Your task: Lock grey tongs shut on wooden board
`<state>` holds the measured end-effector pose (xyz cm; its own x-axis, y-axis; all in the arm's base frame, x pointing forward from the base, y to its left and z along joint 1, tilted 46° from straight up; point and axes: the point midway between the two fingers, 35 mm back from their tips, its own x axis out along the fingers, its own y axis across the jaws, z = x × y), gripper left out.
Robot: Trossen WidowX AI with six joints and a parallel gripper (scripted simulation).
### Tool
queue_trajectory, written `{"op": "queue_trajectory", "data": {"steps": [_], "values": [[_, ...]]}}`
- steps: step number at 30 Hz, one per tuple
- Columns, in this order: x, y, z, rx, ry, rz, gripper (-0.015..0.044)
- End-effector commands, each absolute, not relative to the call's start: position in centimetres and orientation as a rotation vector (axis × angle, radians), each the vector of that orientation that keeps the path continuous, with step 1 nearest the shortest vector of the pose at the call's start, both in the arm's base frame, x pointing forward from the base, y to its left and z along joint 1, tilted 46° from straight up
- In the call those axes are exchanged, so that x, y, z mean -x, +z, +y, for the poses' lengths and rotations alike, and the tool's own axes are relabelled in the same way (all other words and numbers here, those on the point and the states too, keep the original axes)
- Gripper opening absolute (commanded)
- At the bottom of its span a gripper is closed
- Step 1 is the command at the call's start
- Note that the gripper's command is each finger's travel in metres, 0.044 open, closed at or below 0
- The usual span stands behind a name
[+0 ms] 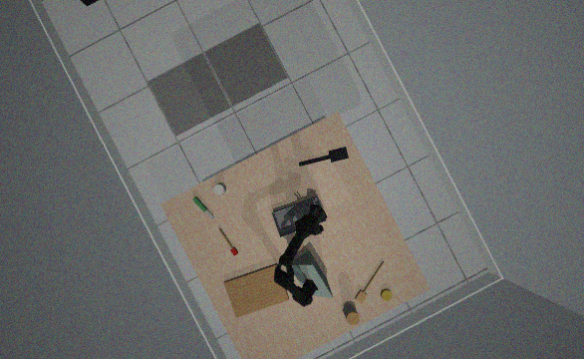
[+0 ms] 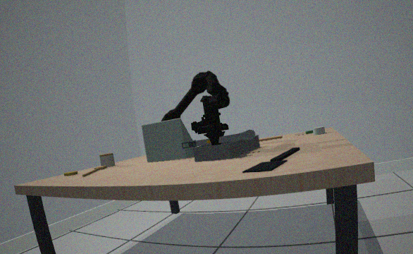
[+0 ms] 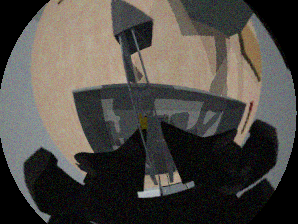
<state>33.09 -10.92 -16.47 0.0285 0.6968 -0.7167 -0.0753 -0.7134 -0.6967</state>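
The grey tongs (image 3: 131, 20) lie across the roasting tin (image 1: 276, 223) (image 2: 222, 153) (image 3: 89, 125), hinge block beyond the tin's far wall in the wrist view. Their two arms are pressed close together, with a small yellow mark on one. My gripper (image 2: 215, 142) (image 3: 153, 125) points down at the tin and is shut on the tongs' arms, between hinge and tips. The tongs look roughly level, turned slightly in the wrist view. Whether the hinge is locked cannot be seen. The wooden board (image 1: 254, 293) (image 3: 251, 50) lies apart from the tin and holds nothing visible.
A grey-green block (image 1: 317, 280) (image 2: 168, 141) stands between tin and arm base. A black spatula (image 1: 339, 155) (image 2: 266, 166) lies beyond the tin. A cork-topped cylinder (image 1: 352, 318) (image 2: 107, 160), a yellow disc (image 1: 386, 294), a white cup (image 1: 219, 188) and a green-handled tool (image 1: 199, 203) are farther out.
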Motion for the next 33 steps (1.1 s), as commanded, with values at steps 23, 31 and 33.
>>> {"op": "queue_trajectory", "data": {"steps": [23, 31, 33], "values": [[-33.4, -10.6, -17.3, 1.735, 1.745, -0.624, -0.015], [-32.7, -7.2, -20.2, 1.729, 1.744, -0.625, -0.015], [-32.7, -7.2, -20.2, 1.729, 1.744, -0.625, -0.015]]}}
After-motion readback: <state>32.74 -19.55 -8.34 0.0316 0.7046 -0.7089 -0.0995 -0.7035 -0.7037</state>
